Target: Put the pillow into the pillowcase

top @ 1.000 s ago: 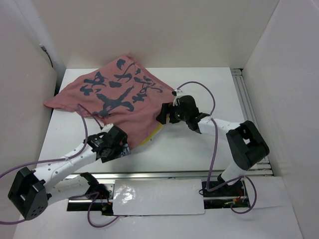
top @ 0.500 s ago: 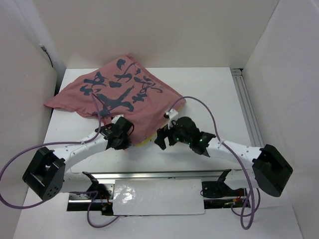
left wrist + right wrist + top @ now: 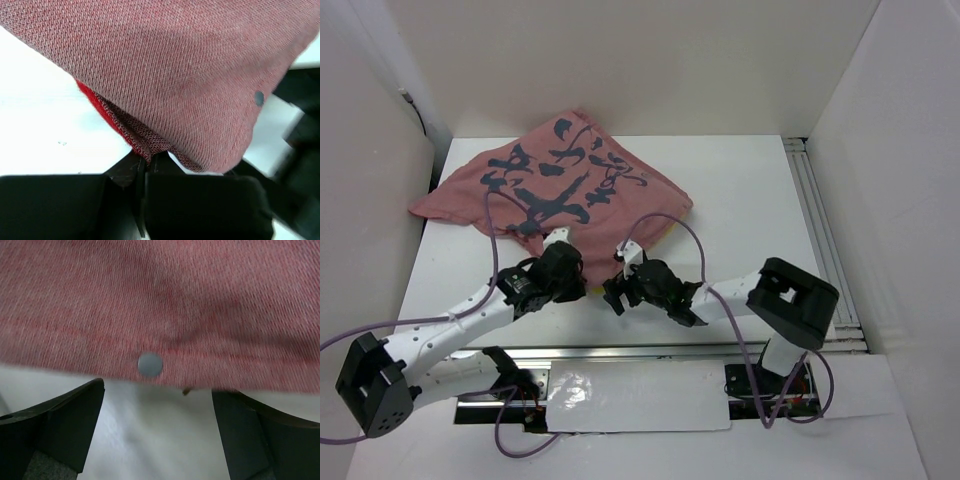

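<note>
White worktop (image 3: 750,200) makes the floor of a small booth with plain white walls. At its near edge the two arm bases sit beside a metal rail (image 3: 650,351) and a white sheet (image 3: 640,396). Purple cables (image 3: 496,262) loop over both arms. From the near left corner the left arm reaches forward and to the right. From the near right the right arm bends across to the left, so the two wrists are close together just before the near hem of the pillowcase (image 3: 560,190). The left fingers (image 3: 572,272) are clenched on this hem. In the left wrist view the two black tips meet and pinch a small fold of the knitted red cloth, and beside the fold a stripe of brighter red shows. The right fingers (image 3: 616,292) are released and grasp nothing. In the right wrist view they stand wide apart with bare worktop between them, and the hem lies just beyond, with a small grey round stud (image 3: 150,363) on it. Behind the fingers the pillowcase lies spread over the far left part of the worktop, faded pinkish-red side up with dark brush-like markings, and its left corner is near the left wall. The pillow (image 3: 665,228) shows only as a thin yellowish strip along the near right hem; the cloth hides the rest.
</note>
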Controlling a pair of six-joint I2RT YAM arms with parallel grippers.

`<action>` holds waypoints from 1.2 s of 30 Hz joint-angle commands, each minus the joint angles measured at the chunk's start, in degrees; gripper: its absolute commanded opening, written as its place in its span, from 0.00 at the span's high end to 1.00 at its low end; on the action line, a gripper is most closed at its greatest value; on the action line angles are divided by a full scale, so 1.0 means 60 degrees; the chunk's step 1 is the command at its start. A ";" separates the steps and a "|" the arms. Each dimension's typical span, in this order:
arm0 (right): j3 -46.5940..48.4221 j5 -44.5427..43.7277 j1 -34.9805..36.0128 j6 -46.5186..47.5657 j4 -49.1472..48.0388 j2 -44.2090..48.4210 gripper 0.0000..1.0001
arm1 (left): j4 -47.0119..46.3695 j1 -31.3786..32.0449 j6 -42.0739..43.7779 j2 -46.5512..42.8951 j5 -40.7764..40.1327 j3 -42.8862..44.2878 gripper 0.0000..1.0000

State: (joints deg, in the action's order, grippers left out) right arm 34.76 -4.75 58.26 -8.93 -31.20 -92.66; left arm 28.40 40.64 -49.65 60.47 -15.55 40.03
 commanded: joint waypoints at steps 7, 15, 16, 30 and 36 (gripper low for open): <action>0.1355 -0.0434 -0.0027 -0.0048 -0.3939 -0.1900 0.77 | 0.0129 0.0652 -0.0207 -0.0351 0.0307 0.0051 1.00; 0.0859 -0.0936 0.0163 0.0111 -0.6032 0.0105 1.00 | 0.1110 0.2174 -0.0324 -0.0644 0.0394 0.1602 1.00; 0.0755 -0.0936 0.0163 0.0111 -0.6354 0.0281 1.00 | 0.1227 0.2669 -0.0324 -0.0644 0.0293 0.1866 1.00; 0.0886 0.0631 -0.0818 -0.0563 -0.5700 -0.1268 1.00 | 0.0906 0.4798 0.1330 0.0323 0.2020 0.5340 1.00; 0.0039 0.2255 -0.1638 -0.0870 -0.4454 -0.0704 0.62 | 0.0963 0.4798 0.1041 0.0440 0.1950 0.4916 1.00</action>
State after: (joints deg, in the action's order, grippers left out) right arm 38.09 6.63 51.42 -14.22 -63.66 -99.02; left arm 42.02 67.00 -42.22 64.55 -11.57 68.01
